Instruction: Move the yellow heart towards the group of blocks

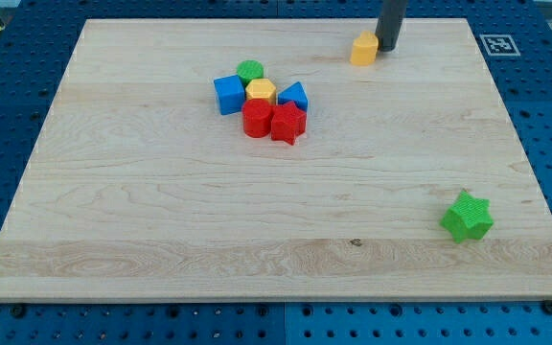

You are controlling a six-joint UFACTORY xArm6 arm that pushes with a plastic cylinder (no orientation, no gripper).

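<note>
The yellow heart point(363, 48) lies near the view's top, right of centre, on the wooden board point(161, 211). My tip point(389, 46) stands right beside it on its right, touching or nearly touching it. The group of blocks sits to the left and lower: a green round block point(250, 70), a blue cube point(228, 94), a yellow hexagon point(261, 91), a blue triangle point(294, 96), a red cylinder point(256, 119) and a red star point(288, 123), all packed together.
A green star point(467, 217) lies alone at the view's lower right. A small fiducial marker point(497, 44) is at the board's top right corner. A blue pegboard point(8, 115) surrounds the board.
</note>
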